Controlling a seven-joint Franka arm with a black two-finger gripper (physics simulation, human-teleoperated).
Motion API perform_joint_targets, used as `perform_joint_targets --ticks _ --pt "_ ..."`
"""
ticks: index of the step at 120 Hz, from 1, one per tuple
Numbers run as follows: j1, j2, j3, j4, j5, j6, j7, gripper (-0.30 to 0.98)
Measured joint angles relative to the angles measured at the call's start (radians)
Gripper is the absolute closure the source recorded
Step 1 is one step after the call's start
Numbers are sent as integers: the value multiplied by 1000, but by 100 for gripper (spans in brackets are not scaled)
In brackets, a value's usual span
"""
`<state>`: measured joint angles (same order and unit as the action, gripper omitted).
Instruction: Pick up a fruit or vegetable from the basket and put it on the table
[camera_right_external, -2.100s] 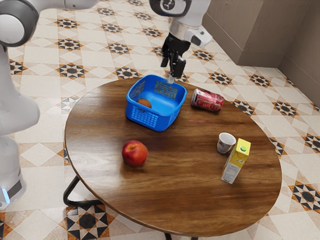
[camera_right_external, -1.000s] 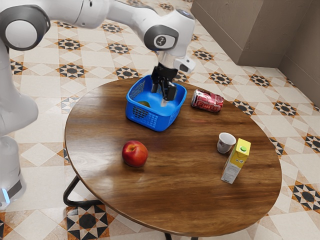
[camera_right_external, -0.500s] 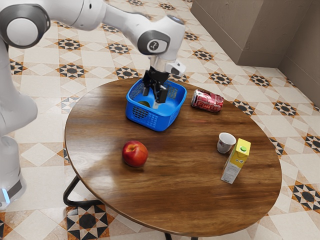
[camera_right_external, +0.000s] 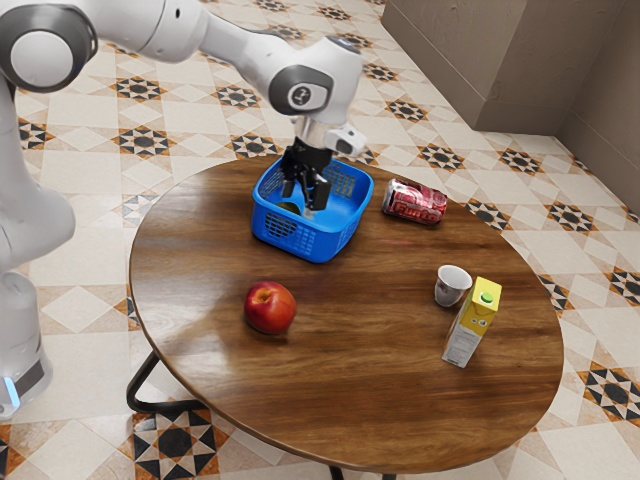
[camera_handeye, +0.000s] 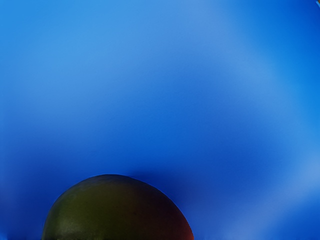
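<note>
Inside the blue basket stands my gripper, open, its two fingers apart and pointing down. A rounded fruit lies low in the basket, by the wall nearer the exterior view's left; the near rim and the gripper hide part of it. It is close to the fingers, and I cannot tell whether they touch it. In the wrist view, the fruit is dark green with a reddish side, against the blue basket floor. The wooden table carries the basket.
A red apple-like fruit sits on the table in front of the basket. Beside the basket, toward the exterior view's right, lies a red can. Farther that way stand a white cup and a yellow-topped carton.
From above the basket's far rim, my gripper has come down into the basket and shifted toward the exterior view's left, nearer the fruit. The things on the table have stayed put.
</note>
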<state>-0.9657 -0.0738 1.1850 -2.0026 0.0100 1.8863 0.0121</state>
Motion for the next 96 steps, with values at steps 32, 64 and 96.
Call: perform_joint_targets --ticks 32,64,96 --pt "1 -6 13 -7 2 14 10 0" --pt "0 -7 13 -16 2 24 15 0" --pt "-3 -7 13 -43 0 44 17 0"
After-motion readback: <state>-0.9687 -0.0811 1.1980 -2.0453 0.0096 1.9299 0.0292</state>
